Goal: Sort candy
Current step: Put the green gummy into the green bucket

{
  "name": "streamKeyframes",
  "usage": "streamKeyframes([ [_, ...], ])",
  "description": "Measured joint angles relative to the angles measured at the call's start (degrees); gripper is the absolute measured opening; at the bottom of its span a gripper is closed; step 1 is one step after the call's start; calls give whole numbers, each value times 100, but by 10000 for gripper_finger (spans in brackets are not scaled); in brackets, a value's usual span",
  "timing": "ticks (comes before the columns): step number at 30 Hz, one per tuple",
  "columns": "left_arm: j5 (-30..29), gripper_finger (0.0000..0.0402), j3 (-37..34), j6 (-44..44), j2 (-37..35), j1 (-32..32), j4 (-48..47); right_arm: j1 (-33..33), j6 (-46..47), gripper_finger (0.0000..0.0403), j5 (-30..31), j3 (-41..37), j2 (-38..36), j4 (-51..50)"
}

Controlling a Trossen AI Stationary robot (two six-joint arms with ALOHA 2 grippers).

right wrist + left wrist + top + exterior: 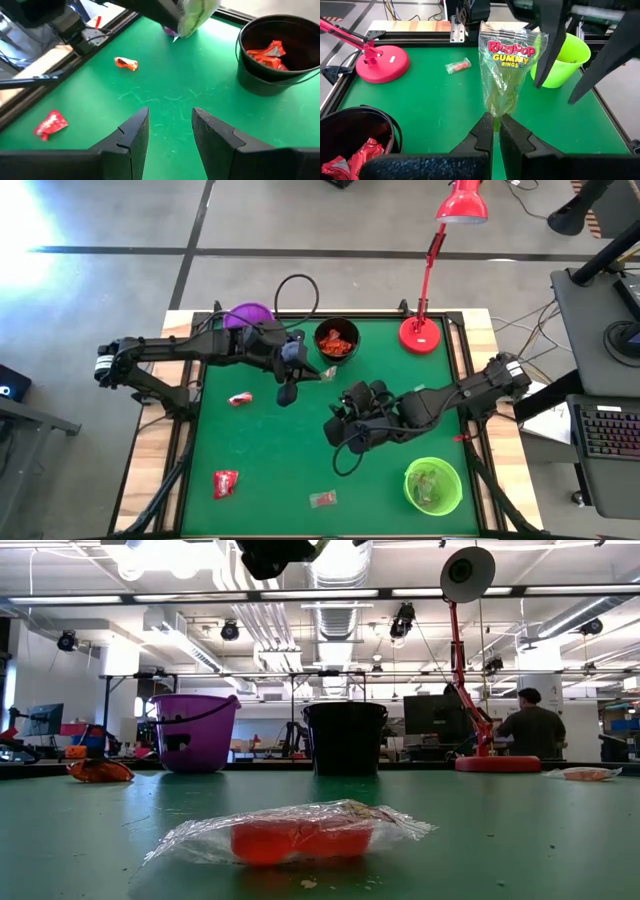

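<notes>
Left wrist view: your left gripper [495,131] is clamped on the green Ring Pop gummy bag [507,62], held upright above the mat.
Left arm: reaches from table's left, near the black cup [337,340].
Right gripper [170,125]: jaws apart, empty, over bare mat.
Loose candy: red piece [226,482], orange piece [240,399].
</notes>
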Motion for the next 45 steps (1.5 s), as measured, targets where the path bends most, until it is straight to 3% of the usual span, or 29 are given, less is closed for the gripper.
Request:
streamKeyframes([
  [11,2,0,0,-4,0,15,0,-274,-182,167,-701,0,57,4],
  [14,2,0,0,-103,0,15,2,-272,-220,182,-478,0,48,12],
  [18,2,0,0,-210,0,15,4,-267,-165,194,435,-2,-9,140],
  [28,112,0,0,-203,0,15,125,-532,-322,196,663,-2,-19,652],
  [36,172,0,0,-151,0,22,100,-665,-366,180,695,-2,-19,685],
  [45,173,0,2,-75,26,22,59,-728,-531,120,815,-2,-22,785],
])
